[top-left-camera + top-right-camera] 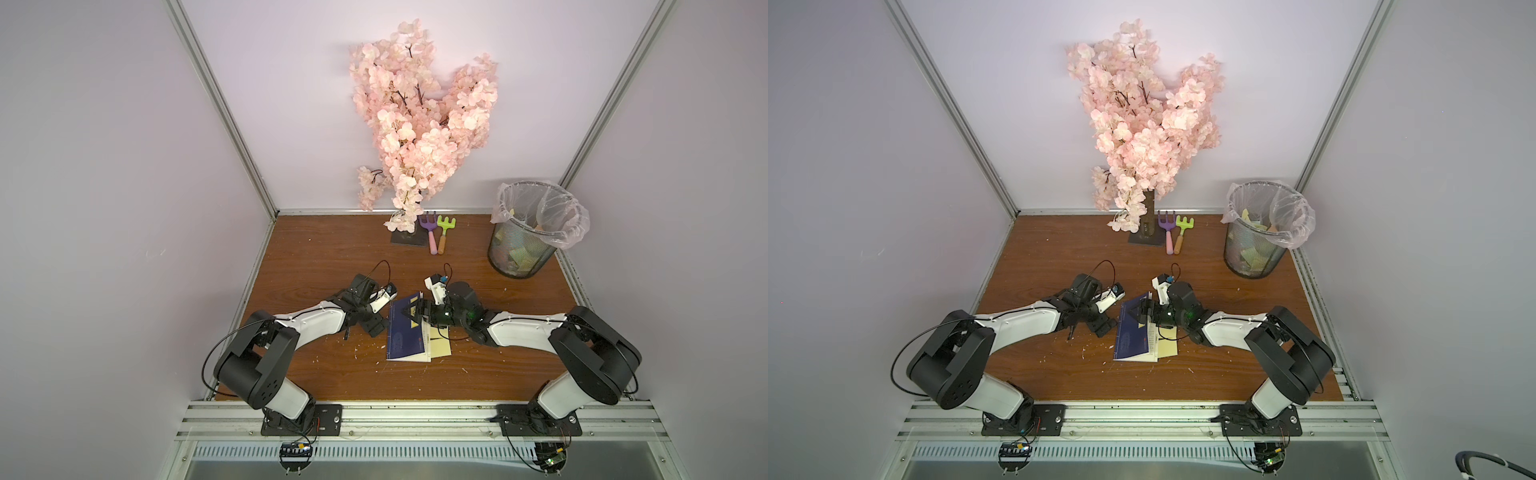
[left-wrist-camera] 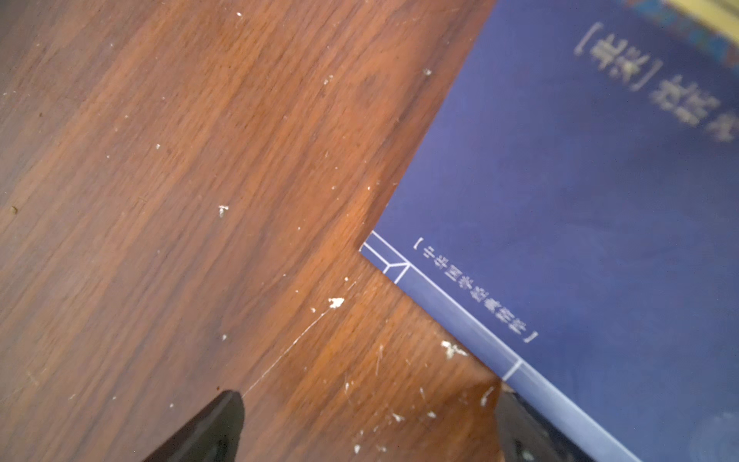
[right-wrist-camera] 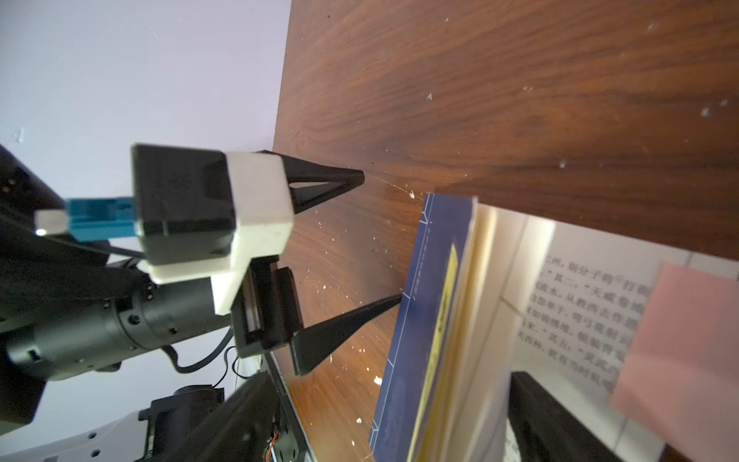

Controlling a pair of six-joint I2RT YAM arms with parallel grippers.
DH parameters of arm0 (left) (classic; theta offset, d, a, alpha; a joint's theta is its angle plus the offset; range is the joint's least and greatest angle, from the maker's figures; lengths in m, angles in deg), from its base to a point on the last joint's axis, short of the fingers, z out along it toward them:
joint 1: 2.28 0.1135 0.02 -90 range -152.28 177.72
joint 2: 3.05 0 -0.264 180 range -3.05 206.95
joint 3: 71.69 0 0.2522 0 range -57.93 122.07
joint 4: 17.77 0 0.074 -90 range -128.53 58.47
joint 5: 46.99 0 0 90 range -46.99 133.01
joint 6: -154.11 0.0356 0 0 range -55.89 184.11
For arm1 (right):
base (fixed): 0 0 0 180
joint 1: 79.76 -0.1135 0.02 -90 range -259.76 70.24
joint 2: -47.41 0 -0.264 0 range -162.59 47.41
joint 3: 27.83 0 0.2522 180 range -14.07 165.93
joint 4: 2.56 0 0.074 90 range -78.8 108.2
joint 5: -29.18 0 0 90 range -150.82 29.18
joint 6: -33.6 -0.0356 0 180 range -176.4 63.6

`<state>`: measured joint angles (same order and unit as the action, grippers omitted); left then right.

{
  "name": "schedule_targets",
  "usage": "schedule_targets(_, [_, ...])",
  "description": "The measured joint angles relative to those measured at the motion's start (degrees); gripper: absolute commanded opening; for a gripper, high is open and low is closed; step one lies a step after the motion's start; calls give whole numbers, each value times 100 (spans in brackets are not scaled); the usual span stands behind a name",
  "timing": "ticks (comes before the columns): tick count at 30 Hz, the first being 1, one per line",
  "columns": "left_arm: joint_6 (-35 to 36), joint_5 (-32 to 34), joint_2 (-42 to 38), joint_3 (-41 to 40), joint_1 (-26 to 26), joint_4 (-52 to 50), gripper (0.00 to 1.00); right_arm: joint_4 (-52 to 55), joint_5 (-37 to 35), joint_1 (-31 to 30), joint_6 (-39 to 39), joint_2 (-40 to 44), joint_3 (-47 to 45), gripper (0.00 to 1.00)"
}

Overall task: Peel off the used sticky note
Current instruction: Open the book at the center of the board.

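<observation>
Right gripper (image 1: pixel 415 313) at the raised book (image 3: pixel 404 340) cover, jaw state unclear; left gripper (image 3: pixel 382 237) splayed beside it. Pinch pink sticky note (image 3: pixel 680 360) by a free edge; peel low.

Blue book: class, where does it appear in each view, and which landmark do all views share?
In a top view: book mid-table.
In a top view: likewise.
Left wrist: its cover corner.
Right wrist: cover raised edge-on.
Landmark: flecked wooden table.

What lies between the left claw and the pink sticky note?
In the right wrist view, the book's blue cover and raised pages stand between the left claw and the pink sticky note.
</observation>
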<state>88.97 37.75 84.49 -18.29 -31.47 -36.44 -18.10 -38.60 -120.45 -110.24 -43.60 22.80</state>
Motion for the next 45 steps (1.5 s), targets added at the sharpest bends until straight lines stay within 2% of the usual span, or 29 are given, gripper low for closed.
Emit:
schedule_targets(5, [-17, 0, -2, 2, 0, -2, 97, 122, -127, 0, 42, 0, 4, 78])
schedule_targets(11, [-15, 7, 0, 22, 0, -26, 98, 92, -229, 11, -7, 39, -59, 77])
schedule_targets(23, [-15, 0, 4, 22, 0, -26, 97, -1694, 190, 20, -940, 48, -726, 78])
schedule_targets(33, [-26, -28, 48, 39, 0, 7, 97, -2457, 208, -85, -1405, -291, -826, 78])
schedule_targets(40, [-44, -52, 74, 44, 0, 48, 97, -2656, 256, -275, -1567, -466, -828, 82])
schedule_targets(45, [-44, -55, 74, 44, 0, 48, 97, -2363, 127, -365, -1449, -404, -804, 79])
